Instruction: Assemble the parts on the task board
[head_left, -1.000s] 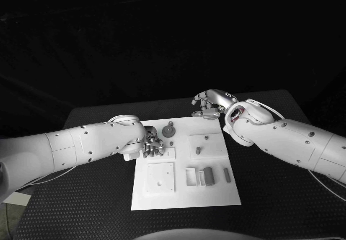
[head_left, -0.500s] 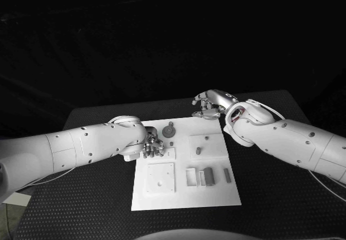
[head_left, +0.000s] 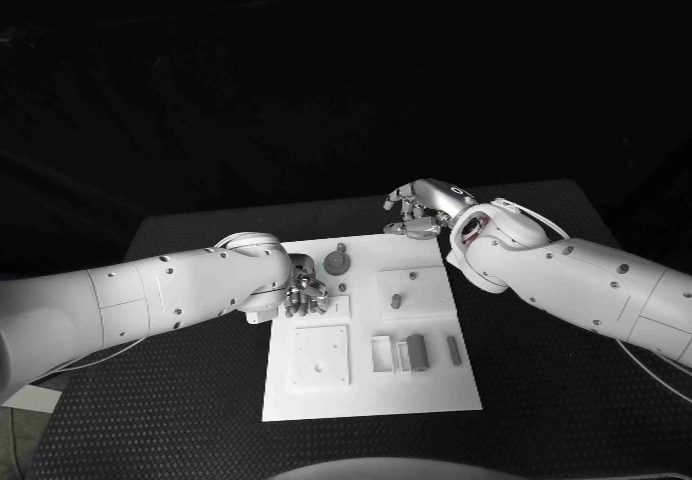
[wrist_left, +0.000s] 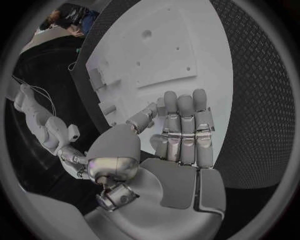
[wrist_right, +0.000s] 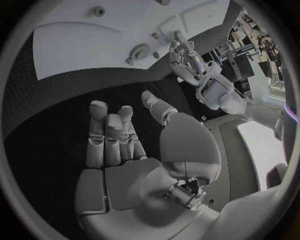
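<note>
Hard to make out under the silver, many-fingered left hand (head_left: 300, 290): fingers (wrist_left: 185, 131) held side by side and curled downward over the far-left part of the flat white rectangular task board (head_left: 433, 385), with whatever lies beneath them hidden in the head view. Nothing seen between those fingers in the left wrist view, though contact with the board cannot be told. Just beyond the left fingertips, one round grey disc part (head_left: 338, 264) with a short stem, lying on the board. To the hand's right, one small grey peg (head_left: 394, 297) standing in a raised white square. Nearer the robot, one white square plate (head_left: 320, 356) with small holes, and beside it three upright pieces: a pale block (head_left: 382, 352), a darker grey block (head_left: 417, 352) and a thin grey bar (head_left: 453, 347). Exact shapes too small to tell.

Silver, many-fingered right hand (head_left: 420, 210) off the board's far right corner, over the black textured table (head_left: 188, 400), fingers (wrist_right: 111, 132) bent inward together, thumb apart, nothing in them. Wrist partly hidden behind the white forearm.
</note>
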